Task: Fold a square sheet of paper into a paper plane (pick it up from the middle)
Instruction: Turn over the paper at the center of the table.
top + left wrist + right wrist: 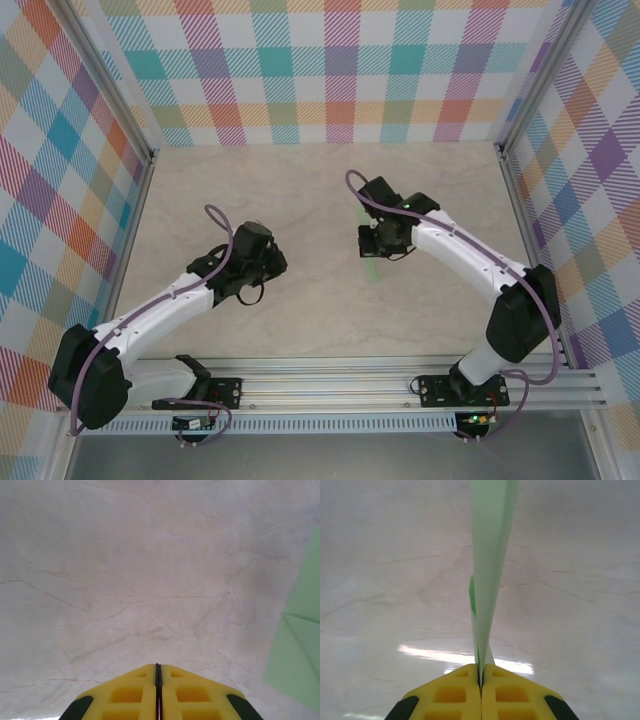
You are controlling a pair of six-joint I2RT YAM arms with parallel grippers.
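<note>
Right wrist view: right pincer (480, 675) is closed tight on the paper plane (492, 555); lift it gently and level. Left pincer (157, 669) is closed, empty.

One pale-green folded paper plane (492, 555); two yellow-fingered black grippers, the left gripper (157, 667) and the right gripper (481, 672); one beige marbled table (300, 200).

White arms (165, 300), black joints (95, 385), purple cables (230, 232), yellow tool fingers (125, 695).
</note>
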